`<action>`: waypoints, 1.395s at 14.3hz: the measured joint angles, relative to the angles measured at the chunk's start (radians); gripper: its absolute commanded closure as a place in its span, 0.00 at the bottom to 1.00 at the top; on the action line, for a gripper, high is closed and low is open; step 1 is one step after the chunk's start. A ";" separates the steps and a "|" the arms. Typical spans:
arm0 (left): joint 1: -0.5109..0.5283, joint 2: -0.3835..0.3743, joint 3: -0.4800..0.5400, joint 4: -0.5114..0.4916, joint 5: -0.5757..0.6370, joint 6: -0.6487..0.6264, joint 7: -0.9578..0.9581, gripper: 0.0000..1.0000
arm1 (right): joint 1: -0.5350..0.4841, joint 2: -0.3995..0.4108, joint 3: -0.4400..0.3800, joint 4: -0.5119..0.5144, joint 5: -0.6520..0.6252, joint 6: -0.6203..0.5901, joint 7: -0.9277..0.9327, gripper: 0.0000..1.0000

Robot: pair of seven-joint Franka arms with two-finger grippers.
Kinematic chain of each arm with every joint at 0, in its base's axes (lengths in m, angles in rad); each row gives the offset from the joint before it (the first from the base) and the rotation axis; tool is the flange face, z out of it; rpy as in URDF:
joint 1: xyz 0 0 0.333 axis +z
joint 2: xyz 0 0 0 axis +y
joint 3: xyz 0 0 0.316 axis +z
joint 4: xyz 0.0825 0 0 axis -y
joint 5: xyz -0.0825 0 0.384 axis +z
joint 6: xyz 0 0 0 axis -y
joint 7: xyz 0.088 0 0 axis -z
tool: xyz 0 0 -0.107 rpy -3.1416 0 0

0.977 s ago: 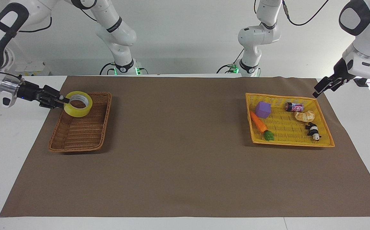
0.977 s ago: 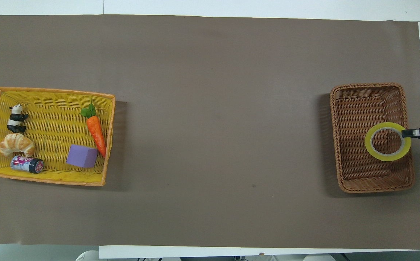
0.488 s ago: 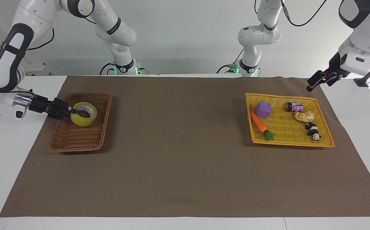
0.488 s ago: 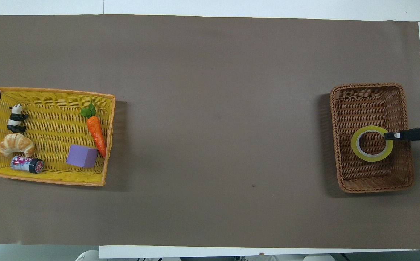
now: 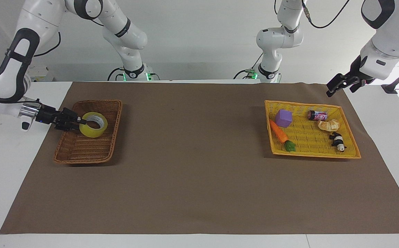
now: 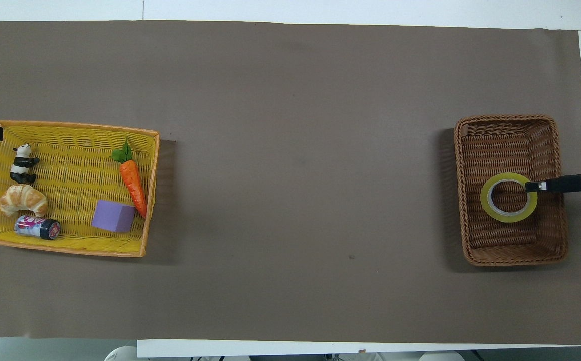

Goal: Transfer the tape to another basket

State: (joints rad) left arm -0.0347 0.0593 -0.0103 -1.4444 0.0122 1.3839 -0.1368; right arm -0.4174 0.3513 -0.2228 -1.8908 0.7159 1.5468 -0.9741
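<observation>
The right gripper (image 5: 77, 121) is clamped on the wall of the wide roll of translucent yellow packing tape with a pale core (image 5: 93, 124), pinching it at the roll's 3 o'clock point as the overhead view shows it (image 6: 531, 186). Compared with a second ago, the roll has come down and inward: then it hung over the basket's edge at the right arm's end, higher and larger in the overhead view; now it sits low inside the brown woven wicker rectangular basket (image 5: 82, 153), roughly at the basket's centre, a shade toward its 3 o'clock side in the overhead view (image 6: 509, 197). It looks to be resting on or just above the woven floor, slightly tilted; contact cannot be told for certain. The basket itself has shifted a touch on the brown mat, which suggests that the roll or the fingers nudged it.

For the task this reads as nearly done: the tape is within the wicker basket, and what remains, by my judgement, is to let go and lift clear without dragging the roll or the basket along.

The left gripper (image 5: 334, 88) has risen and drawn in; it hangs above the mat just off the 1 o'clock corner of the bright yellow woven basket (image 5: 315, 154) in the facing view, fingers spread and holding nothing, waiting. That basket holds a purple cube (image 5: 284, 118), a toy carrot (image 5: 279, 132), a small can (image 5: 317, 115), a croissant (image 5: 328, 124) and a panda figure (image 5: 338, 140), all unmoved.
</observation>
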 measured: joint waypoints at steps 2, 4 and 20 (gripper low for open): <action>0.001 0.000 0.006 -0.006 0.001 -0.003 0.001 0.00 | 0.002 -0.001 0.000 0.001 -0.005 0.002 0.000 0.00; 0.001 0.000 0.011 -0.015 0.001 -0.007 0.001 0.00 | 0.005 -0.002 0.001 0.007 -0.012 0.006 -0.003 0.00; 0.001 -0.002 0.012 -0.029 0.001 -0.009 0.001 0.00 | 0.344 -0.320 0.010 0.140 -0.650 0.103 0.529 0.00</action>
State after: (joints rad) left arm -0.0337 0.0571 0.0018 -1.4732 0.0132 1.3753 -0.1359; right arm -0.0736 0.0310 -0.2132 -1.7510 0.0664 1.6495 -0.4454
